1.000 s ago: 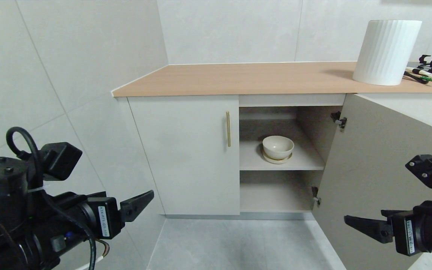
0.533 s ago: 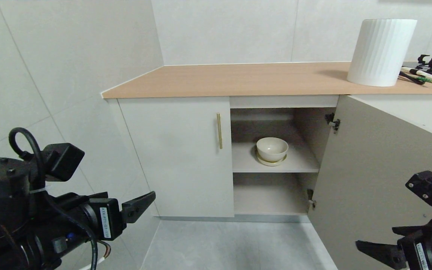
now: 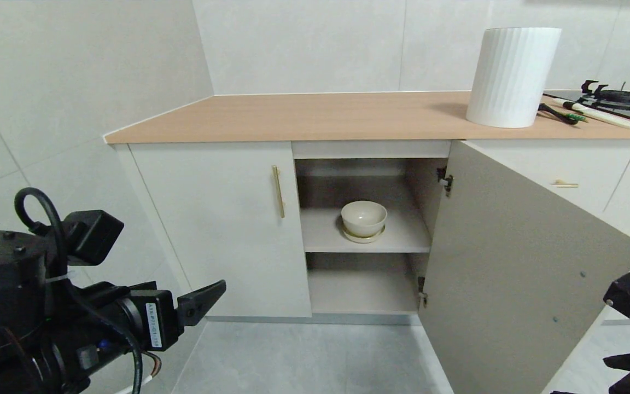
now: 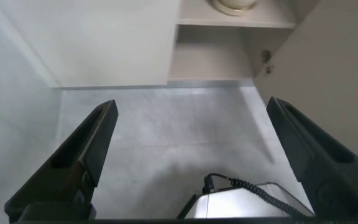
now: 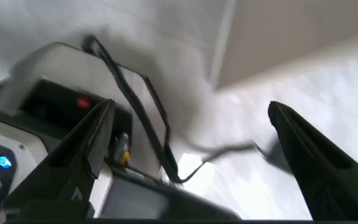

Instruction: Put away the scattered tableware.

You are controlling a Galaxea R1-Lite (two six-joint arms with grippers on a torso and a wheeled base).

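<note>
A: Tableware, then. Seen where?

B: Seen inside the pale grey cupboard [image 3: 369, 149], on the upper shelf [image 3: 326, 236]: a round cream ceramic bowl [image 3: 363, 217], seated on a shallow pale saucer [image 3: 363, 237]. Showed past the wide-open grey right-hand door [image 3: 512, 262].

A: Gripped by anything?

B: By nothing. Lay well apart from both grippers. Found the black left gripper [image 4: 191, 109] low, in front of the shut pale left-hand door [image 3: 222, 230], with jaws spread wide and empty. Same for the black right gripper [image 5: 191, 107], low near the open door's outer edge: jaws apart, clamped on nothing.

A: Judged to be at which step?

B: Probably done stowing. Looked like one set stowed and nothing in hand. Most likely called next for swinging the open door shut; failing that, for a turn toward the long-handled utensils [image 3: 593, 113] on the tan wooden countertop [image 3: 304, 115], near the black hob [image 3: 618, 97]. Would have needed a raised arm for the countertop, and care not to knock the tall white ribbed cylinder [image 3: 512, 76] just beside those utensils.

A: And counted?

B: Counted one bowl, one saucer, two shelves, two doors, one slim brass bar handle [image 3: 278, 191] on the shut one, one ribbed cylinder, two grippers. Made out at least two utensils; could not tell the exact number.
</note>
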